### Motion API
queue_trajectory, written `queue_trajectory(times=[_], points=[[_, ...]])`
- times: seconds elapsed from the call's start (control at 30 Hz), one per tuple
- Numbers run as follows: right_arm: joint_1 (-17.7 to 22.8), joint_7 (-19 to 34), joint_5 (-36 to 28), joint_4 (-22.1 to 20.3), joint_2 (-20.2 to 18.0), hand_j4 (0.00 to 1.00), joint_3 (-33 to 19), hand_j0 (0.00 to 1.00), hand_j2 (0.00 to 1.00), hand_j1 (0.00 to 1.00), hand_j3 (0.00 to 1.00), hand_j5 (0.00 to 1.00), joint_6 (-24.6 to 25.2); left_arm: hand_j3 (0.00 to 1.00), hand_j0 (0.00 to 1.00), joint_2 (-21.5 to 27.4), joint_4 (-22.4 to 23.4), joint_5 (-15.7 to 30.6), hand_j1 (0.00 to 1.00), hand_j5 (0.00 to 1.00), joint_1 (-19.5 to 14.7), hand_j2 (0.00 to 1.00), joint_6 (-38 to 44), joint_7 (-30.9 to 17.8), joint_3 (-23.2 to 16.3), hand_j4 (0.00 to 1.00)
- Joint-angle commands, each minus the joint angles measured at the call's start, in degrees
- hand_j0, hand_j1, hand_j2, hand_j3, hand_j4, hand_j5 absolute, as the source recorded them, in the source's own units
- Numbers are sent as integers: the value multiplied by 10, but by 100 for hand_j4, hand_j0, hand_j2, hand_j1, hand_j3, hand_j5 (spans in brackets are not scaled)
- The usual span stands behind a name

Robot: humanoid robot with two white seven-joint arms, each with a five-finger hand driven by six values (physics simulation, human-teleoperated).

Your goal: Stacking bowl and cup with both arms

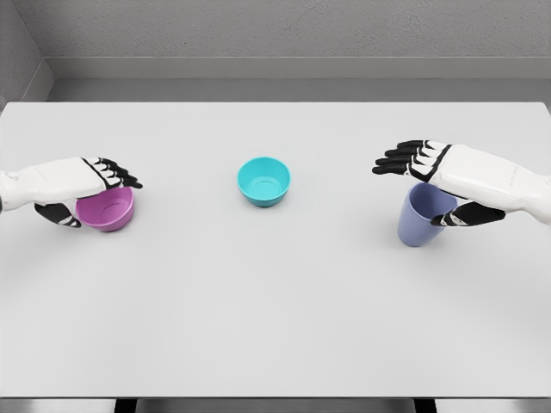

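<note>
The left hand [82,185] covers the pink bowl [110,215] from nine to twelve o'clock, so contact cannot be told. The right hand [443,176] hides the purple cup [420,222] rim around two o'clock. Both forearms are cut off at the picture's edges.

Wide, pale grey worktop [275,327], seen from above. Three things resting on it, well apart: purple bowl [108,212] at far left, teal bowl [263,181] upright near the middle, lavender cup [424,215] upright at right. Wide bare surface across the near half.
</note>
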Motion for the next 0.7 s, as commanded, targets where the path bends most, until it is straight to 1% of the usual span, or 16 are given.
queue_trajectory(times=[0.0, 0.67], points=[[0, 0, -4, 0, -1, 100, 0, 100, 100, 100, 100, 100, 2, 100, 100, 0, 0, 2, 100, 100, 0, 100, 1, 0, -3, 100], [0, 0, -5, 0, 0, 100, 1, 100, 100, 100, 100, 100, 2, 100, 100, -16, 11, -3, 100, 100, 5, 100, 1, -1, -3, 100]])
